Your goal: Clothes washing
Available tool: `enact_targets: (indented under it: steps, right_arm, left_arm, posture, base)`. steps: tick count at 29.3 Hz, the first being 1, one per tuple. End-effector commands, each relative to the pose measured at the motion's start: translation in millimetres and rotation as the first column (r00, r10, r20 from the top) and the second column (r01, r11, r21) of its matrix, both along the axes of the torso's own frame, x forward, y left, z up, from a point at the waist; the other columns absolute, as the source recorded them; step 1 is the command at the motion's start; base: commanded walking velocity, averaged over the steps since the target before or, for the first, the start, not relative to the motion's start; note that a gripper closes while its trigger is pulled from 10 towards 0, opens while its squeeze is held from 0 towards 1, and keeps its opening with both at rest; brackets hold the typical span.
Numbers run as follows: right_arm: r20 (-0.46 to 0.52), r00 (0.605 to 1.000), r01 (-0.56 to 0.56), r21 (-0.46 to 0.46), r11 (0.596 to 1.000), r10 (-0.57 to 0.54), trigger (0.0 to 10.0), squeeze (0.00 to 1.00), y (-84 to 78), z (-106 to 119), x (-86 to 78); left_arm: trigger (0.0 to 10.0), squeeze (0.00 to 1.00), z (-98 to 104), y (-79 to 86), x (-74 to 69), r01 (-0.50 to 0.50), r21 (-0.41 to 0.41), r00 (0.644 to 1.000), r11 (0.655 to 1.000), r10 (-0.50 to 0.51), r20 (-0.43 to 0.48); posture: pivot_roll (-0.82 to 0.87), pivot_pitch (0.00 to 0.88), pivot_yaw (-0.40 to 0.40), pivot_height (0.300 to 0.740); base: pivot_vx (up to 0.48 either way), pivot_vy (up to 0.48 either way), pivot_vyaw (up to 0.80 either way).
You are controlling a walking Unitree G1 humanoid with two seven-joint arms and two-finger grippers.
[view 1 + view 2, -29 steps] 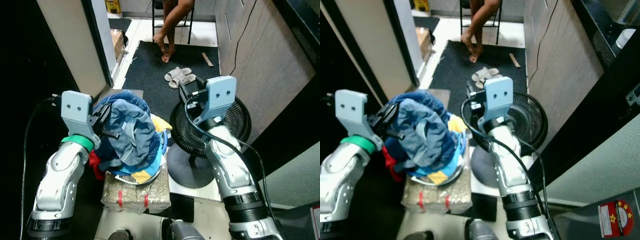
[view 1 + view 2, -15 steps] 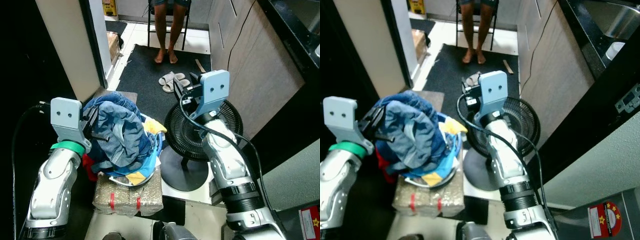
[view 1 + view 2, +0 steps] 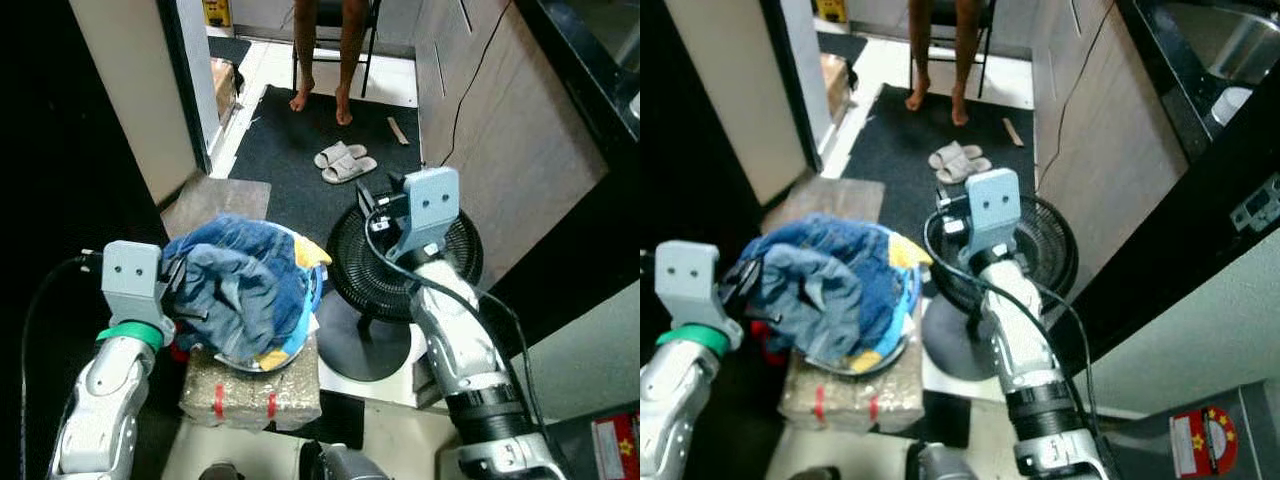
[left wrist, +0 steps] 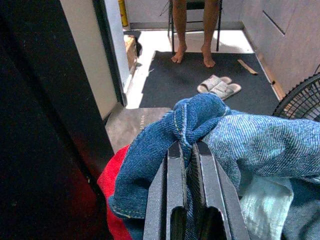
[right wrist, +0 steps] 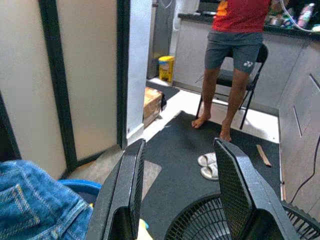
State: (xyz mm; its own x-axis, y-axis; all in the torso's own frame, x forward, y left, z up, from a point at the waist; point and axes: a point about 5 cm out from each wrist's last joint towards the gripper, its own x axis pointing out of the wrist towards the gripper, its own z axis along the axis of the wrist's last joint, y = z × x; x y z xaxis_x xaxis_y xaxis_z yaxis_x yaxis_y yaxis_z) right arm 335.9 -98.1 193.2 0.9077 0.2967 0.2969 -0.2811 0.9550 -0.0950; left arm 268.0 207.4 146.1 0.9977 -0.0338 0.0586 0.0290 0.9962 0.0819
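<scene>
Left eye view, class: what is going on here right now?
A humanoid robot is dealing with laundry. Its left gripper is shut on a fold of blue denim clothing at the top of a pile heaped in a blue basin, which rests on a wrapped bundle on the floor. Its right gripper is open and holds nothing, above a black floor fan. A person stands barefoot on the dark mat beyond, near a pair of slippers.

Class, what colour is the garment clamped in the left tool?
Blue denim garment, clearest in the left wrist view.
</scene>
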Motion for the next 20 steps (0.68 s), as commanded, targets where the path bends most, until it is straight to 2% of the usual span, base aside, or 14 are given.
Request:
enact_targets:
  steps: [1,3,6,11,13,15,16,20]
  right_arm:
    - [0.022,0.999,-0.041,0.005,0.999,0.04,10.0,0.0,5.8,11,5.1]
    - [0.038,0.998,-0.053,-0.004,0.999,0.053,10.0,0.0,10.1,18,12.0]
    - [0.046,0.998,-0.049,0.002,0.999,0.049,10.0,0.0,11.6,18,13.3]
    - [0.02,0.999,-0.029,0.028,0.999,0.028,10.0,0.0,8.2,3,5.0]
    - [-0.01,1.0,-0.006,0.032,0.999,0.007,10.0,0.0,3.5,-6,1.3]
    - [-0.024,1.0,0.009,0.033,0.999,-0.008,10.0,0.0,-1.8,-9,-1.3]
    - [-0.024,1.0,0.009,0.033,0.999,-0.008,10.0,0.0,-1.8,-9,-1.3]
    - [-0.044,0.997,0.065,0.099,0.993,-0.061,10.0,0.0,-14.1,-9,4.0]
  left_arm:
    - [10.0,0.0,16,-5.3,1.9,0.014,0.01,0.999,1.0,-0.014,0.052]
    - [10.0,0.0,28,-9.3,6.2,0.038,0.04,0.995,0.999,-0.041,0.089]
    - [10.0,0.0,32,-13.1,6.9,0.057,0.06,0.992,0.997,-0.063,0.107]
    - [10.0,0.0,25,-23.7,-0.7,0.103,0.072,0.989,0.992,-0.11,0.103]
    - [10.0,0.0,15,-28.3,-2.3,0.121,0.078,0.989,0.99,-0.127,0.077]
    - [10.0,0.0,4,-34.0,1.4,0.129,0.054,0.99,0.99,-0.131,0.047]
    - [10.0,0.0,4,-34.0,1.4,0.129,0.054,0.99,0.99,-0.131,0.047]
    - [10.0,0.0,7,-46.5,17.4,0.161,0.026,0.985,0.987,-0.162,0.063]
  posture:
    - [0.13,0.124,-0.068,0.74]
    - [0.13,0.121,-0.064,0.74]
    - [0.15,0.109,-0.046,0.74]
    - [0.15,0.097,-0.035,0.74]
    - [0.11,0.067,-0.04,0.74]
    - [0.1,0.055,-0.039,0.74]
    - [0.1,0.055,-0.039,0.74]
    - [0.05,0.036,-0.028,0.74]
  base:
    - [0.0,0.0,0.0]
    - [0.0,0.0,0.0]
    - [0.0,0.0,0.0]
    - [0.0,0.0,0.0]
    - [0.0,0.0,0.0]
    - [0.0,0.0,0.0]
    - [0.0,0.0,0.0]
    - [0.0,0.0,0.0]
